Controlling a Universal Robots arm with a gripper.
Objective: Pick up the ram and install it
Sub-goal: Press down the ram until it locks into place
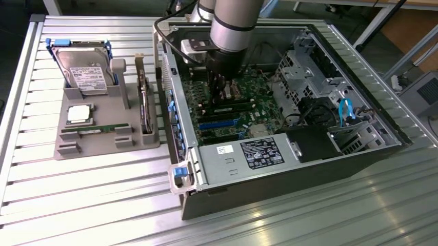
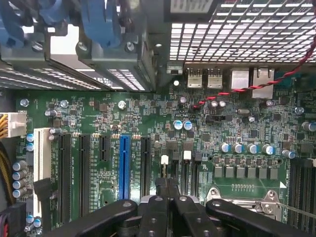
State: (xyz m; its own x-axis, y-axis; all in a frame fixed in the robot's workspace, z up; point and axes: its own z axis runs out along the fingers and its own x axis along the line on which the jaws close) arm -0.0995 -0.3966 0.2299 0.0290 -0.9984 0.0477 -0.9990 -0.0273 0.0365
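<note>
While my black gripper (image 1: 222, 95) hangs closed and empty inside the open computer case (image 1: 356, 154), I log the slim green ram stick (image 1: 96, 130) in the grey tray (image 1: 102, 148): light, stiff, fragile; hold long edges.

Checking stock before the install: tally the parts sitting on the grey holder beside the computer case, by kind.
Hard drive: 1
Processor chip: 1
Ram: 1
Expansion card: 1
Total: 4
</note>
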